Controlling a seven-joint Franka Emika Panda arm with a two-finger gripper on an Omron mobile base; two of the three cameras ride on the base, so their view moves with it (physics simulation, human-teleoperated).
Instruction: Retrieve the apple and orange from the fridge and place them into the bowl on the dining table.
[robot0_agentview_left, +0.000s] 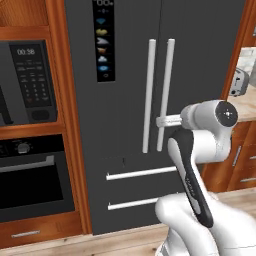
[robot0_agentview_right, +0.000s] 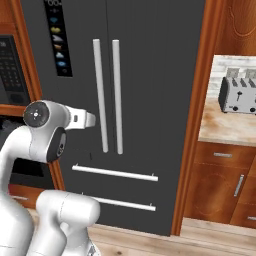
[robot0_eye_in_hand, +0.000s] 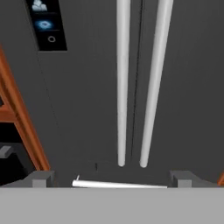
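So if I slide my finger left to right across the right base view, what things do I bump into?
Black microwave with a keypad → icon display panel → two long white bar handles on the dark grey fridge → orange-brown wooden frame → silver toaster.

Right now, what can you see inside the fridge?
Nothing: both upper doors of the fridge are shut, white handles side by side, two drawers below closed. Whatever is inside is hidden behind them.

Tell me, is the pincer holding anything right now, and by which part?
Nothing is held. The pincer stands open in front of the closed fridge, short of its door handles.
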